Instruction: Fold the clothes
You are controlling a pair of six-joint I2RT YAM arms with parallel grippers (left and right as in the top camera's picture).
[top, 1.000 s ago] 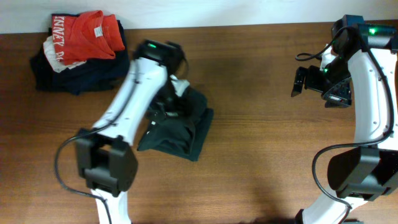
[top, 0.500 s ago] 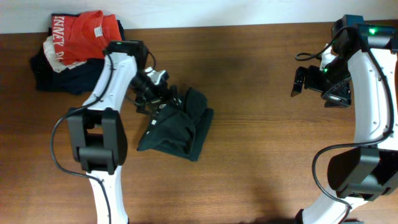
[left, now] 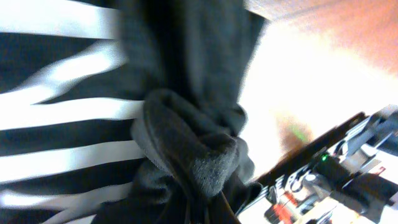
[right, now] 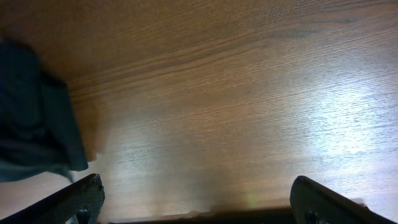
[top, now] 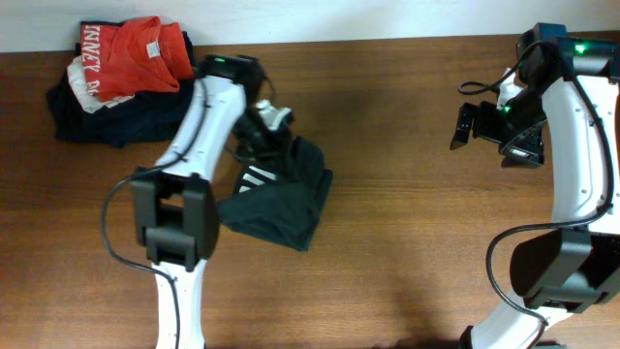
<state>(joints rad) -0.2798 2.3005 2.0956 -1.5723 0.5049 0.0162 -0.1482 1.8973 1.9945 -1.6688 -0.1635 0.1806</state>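
Black soft T-shirt [top: 276,199] with big white letters lies bunched up on the brown wooden table [top: 407,233], left of the middle. More white shows now than a moment ago. The left gripper [top: 263,150], wide open before, now pinches its top edge. The right gripper [top: 463,127] hangs far off, fingers spread wide.

Lab-like robot workstation: wooden table [top: 407,194] against white wall [top: 339,17], stacked garments [top: 116,92].

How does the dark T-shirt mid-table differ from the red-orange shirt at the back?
The dark T-shirt lies alone on the table, pinched by the left gripper; the red-orange shirt tops a pile of dark garments, untouched. Colours differ: near-black versus red-orange. Only the dark one is crumpled; both have white print.
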